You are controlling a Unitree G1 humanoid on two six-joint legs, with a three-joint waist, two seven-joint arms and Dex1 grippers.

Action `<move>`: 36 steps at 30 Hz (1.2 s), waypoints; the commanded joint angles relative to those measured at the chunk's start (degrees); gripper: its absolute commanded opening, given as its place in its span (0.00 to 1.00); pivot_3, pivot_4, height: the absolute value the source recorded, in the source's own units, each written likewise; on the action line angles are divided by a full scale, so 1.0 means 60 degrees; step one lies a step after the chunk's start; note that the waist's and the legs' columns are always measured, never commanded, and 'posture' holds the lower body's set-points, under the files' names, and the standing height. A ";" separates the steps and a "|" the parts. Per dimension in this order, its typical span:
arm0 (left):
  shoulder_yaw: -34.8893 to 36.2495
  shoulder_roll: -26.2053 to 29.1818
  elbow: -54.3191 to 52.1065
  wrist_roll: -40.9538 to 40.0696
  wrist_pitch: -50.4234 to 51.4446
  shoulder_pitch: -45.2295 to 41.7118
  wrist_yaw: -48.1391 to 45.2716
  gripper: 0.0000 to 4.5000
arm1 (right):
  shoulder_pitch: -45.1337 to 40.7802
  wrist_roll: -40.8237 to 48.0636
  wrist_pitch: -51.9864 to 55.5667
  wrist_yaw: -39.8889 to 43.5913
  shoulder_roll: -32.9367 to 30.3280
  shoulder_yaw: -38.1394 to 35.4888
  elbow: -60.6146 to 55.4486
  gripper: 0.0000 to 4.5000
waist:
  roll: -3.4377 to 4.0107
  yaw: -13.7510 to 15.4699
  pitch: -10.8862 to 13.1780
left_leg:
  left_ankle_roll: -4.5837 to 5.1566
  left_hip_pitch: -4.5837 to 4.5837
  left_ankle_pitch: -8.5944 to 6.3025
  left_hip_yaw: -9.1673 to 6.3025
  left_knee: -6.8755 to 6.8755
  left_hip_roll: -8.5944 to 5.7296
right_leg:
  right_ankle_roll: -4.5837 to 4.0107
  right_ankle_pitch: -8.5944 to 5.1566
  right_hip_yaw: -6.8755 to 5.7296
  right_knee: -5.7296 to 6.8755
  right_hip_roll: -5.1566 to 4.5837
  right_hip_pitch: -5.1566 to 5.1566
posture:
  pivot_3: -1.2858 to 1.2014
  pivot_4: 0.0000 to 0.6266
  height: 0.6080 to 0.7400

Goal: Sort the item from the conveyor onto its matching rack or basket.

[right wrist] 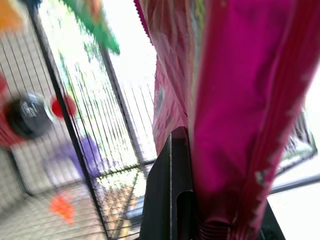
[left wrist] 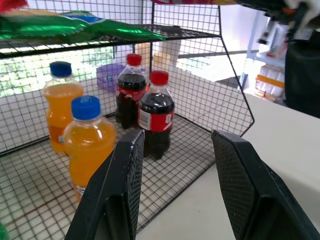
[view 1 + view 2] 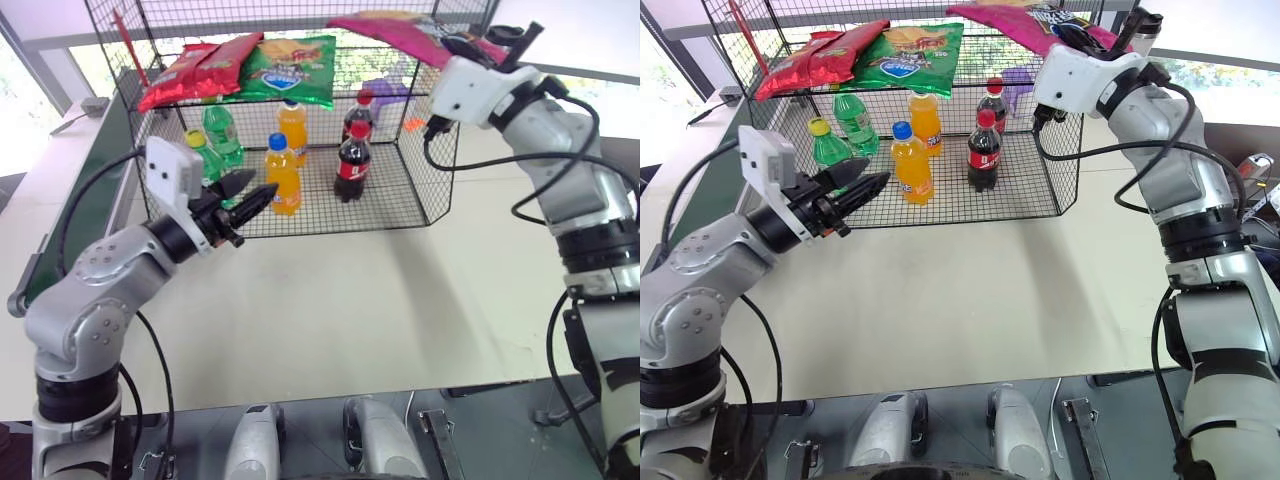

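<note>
Magenta snack bag (image 3: 400,35) pinched in the right gripper (image 3: 1080,40), fingers clamped on it, held up at the upper shelf's right end of the black wire rack (image 3: 420,190). On that shelf: green chip bag (image 3: 290,68) — blue oval logo, text unreadable — and red chip bags (image 3: 195,68). Lower floor: cola bottles (image 3: 352,162) with red labels, orange soda bottles (image 3: 282,175), green bottles (image 3: 222,135). Left gripper (image 3: 250,190) partly open, empty, just in front of the rack. Conveyor (image 3: 95,190) at left.
</note>
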 commanded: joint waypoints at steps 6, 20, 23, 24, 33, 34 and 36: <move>0.0027 -0.0121 -0.0260 0.0349 -0.0510 0.0239 0.0282 0.49 | -0.1630 -0.1156 0.1694 -0.1113 0.1935 0.0408 0.2106 0.00 | 0.0000 0.0008 0.0000 | 0.0000 0.0004 0.0000 0.0002 -0.0003 0.0001 | 0.0001 0.0002 0.0008 0.0004 -0.0001 0.0002 | 0.52 0.24 1.00; -0.0280 -0.0547 -0.0074 0.0851 -0.0899 0.0404 0.0299 0.49 | -0.1377 -0.1768 0.4053 -0.1738 0.1915 0.0475 0.1495 0.00 | 0.0001 0.0027 0.0000 | 0.0000 -0.0014 0.0000 -0.0004 0.0003 -0.0015 | 0.0002 0.0002 0.0009 -0.0008 -0.0009 0.0005 | 0.52 0.24 1.00; -0.0375 -0.0589 -0.0003 0.0950 -0.0949 0.0374 0.0249 0.49 | -0.0911 -0.1735 0.4279 -0.1236 0.2006 0.0530 0.0417 0.00 | 0.0001 -0.0003 0.0000 | 0.0001 -0.0008 0.0000 -0.0005 -0.0001 -0.0011 | 0.0005 0.0004 0.0009 -0.0003 -0.0003 0.0005 | 0.52 0.24 1.00; -0.0373 -0.0621 0.0002 0.0933 -0.0955 0.0369 0.0238 0.49 | -0.0740 -0.1751 0.4382 -0.1119 0.1984 0.0503 0.0073 0.00 | 0.0001 0.0008 0.0000 | 0.0001 -0.0007 0.0000 -0.0006 -0.0003 -0.0011 | 0.0005 0.0004 0.0009 -0.0002 -0.0002 0.0003 | 0.52 0.24 1.00; -0.0443 -0.0761 0.0157 0.0998 -0.1070 0.0351 0.0167 0.49 | -0.0589 -0.2358 0.4337 -0.1312 0.1633 0.0620 -0.0060 0.00 | 0.0001 0.0033 0.0000 | 0.0001 -0.0014 0.0000 -0.0007 0.0004 -0.0014 | 0.0005 0.0003 0.0008 -0.0008 -0.0005 0.0004 | 0.52 0.24 1.00; -0.0460 -0.0775 0.0218 0.1038 -0.1100 0.0323 0.0148 0.49 | -0.0669 -0.2351 0.4260 -0.1222 0.1793 0.0734 0.0160 0.00 | 0.0000 0.0024 0.0000 | 0.0001 -0.0014 0.0000 -0.0007 0.0003 -0.0013 | 0.0005 0.0003 0.0008 -0.0007 -0.0004 0.0004 | 0.52 0.24 1.00; -0.0489 -0.0811 0.0296 0.1113 -0.1145 0.0294 0.0118 0.49 | -0.0852 -0.2286 0.4155 -0.1149 0.2140 0.0839 0.0524 0.00 | 0.0001 -0.0018 0.0000 | 0.0001 -0.0010 0.0000 -0.0008 0.0001 -0.0012 | 0.0005 0.0003 0.0008 -0.0006 -0.0001 0.0004 | 0.52 0.24 1.00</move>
